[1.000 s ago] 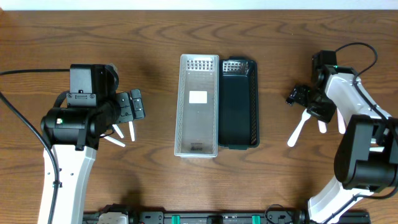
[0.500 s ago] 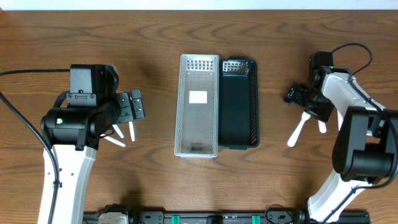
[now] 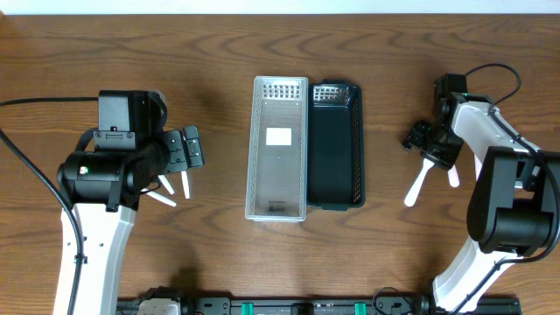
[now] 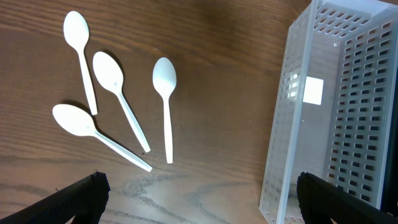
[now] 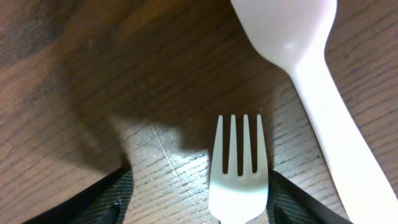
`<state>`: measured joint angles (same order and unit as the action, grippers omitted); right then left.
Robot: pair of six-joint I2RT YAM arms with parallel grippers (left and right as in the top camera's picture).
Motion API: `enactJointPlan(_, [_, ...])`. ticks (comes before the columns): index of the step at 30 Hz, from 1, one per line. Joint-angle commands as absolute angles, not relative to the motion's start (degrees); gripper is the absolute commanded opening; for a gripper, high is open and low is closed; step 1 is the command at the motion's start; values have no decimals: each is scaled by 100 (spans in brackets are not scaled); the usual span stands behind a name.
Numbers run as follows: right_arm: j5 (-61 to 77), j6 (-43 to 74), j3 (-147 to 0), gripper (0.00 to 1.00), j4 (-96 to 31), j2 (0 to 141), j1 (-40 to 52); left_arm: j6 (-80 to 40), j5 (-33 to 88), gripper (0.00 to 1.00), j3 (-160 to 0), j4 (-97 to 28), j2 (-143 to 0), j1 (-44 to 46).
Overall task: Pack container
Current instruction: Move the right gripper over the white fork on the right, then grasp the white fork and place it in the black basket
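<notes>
A clear perforated basket (image 3: 279,206) stands at the table's middle, with a black basket (image 3: 337,199) touching its right side. Several white plastic spoons (image 4: 118,93) lie on the table left of the clear basket (image 4: 336,112). My left gripper (image 3: 188,149) hovers over the spoons, open wide and empty (image 4: 199,202). My right gripper (image 3: 427,140) is low at the table on the right. It is open (image 5: 199,190), and a white fork (image 5: 239,174) lies between its fingers, close to the right finger. A white spoon (image 5: 305,56) lies just beyond the fork.
In the overhead view two white utensils (image 3: 418,184) lie on the wood just in front of the right gripper. A black cable (image 3: 499,70) loops behind the right arm. The left arm's cable (image 3: 35,103) runs off the left edge.
My right gripper has shifted slightly at the utensils on the right. The left arm, the spoons and both baskets have not moved.
</notes>
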<state>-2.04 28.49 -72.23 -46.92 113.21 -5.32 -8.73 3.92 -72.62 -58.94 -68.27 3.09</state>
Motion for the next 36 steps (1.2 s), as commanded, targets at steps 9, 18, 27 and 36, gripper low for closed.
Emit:
enactJointPlan(9, [-362,2864,-7183,36,-4788,11544,-539,-773,388,98,-7373,-5911,-6849,281])
enactJointPlan(18, [-362,2860,-7183,29,-4797,11542,-539,-773,388,98,-7373,-5911,-6849,281])
enactJointPlan(27, [-366,2840,-7249,1,-4895,11192,-521,-773,388,98,-7373,-5913,-6849,281])
enactJointPlan(36, [-362,2440,-7824,1,-5199,9445,-27,-773,388,98,-7373,-5911,-6849,281])
